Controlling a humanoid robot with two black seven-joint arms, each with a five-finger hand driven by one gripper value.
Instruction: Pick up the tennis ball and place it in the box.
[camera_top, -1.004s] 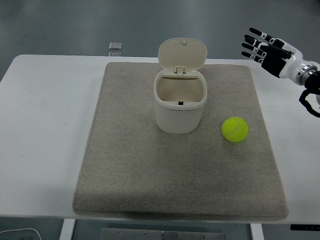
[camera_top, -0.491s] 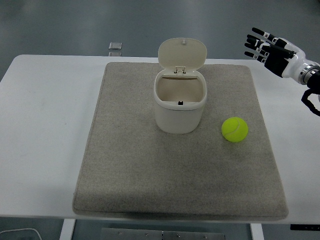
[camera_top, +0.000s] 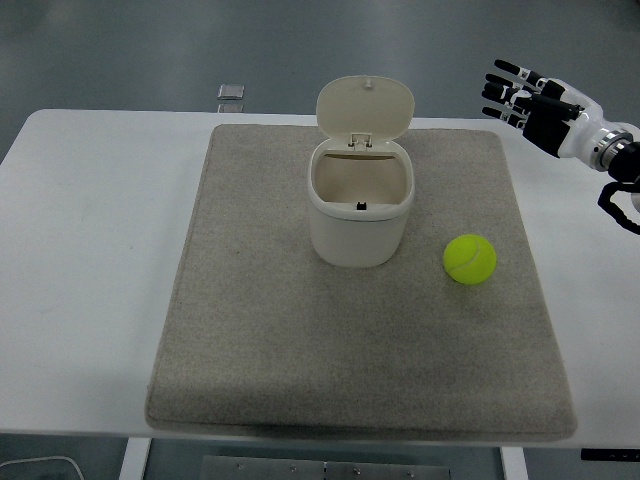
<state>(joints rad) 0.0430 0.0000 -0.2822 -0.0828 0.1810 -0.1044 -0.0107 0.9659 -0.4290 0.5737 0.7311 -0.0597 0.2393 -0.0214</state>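
A yellow-green tennis ball (camera_top: 470, 259) lies on the grey mat (camera_top: 250, 330), to the right of the box. The box (camera_top: 360, 213) is a cream-white bin with its hinged lid (camera_top: 365, 105) standing up at the back, and its inside looks empty. My right hand (camera_top: 515, 92) hovers high at the upper right, above the table's far right corner, with fingers spread and nothing in them. It is well behind and to the right of the ball. The left arm does not show.
The mat covers most of the white table (camera_top: 90, 230). A small grey square object (camera_top: 231, 93) lies beyond the table's far edge at top left. A dark cable loop (camera_top: 620, 205) hangs under the right forearm.
The right hand drifted slightly right and then back left, staying high at the upper right. Ball and box have not moved.
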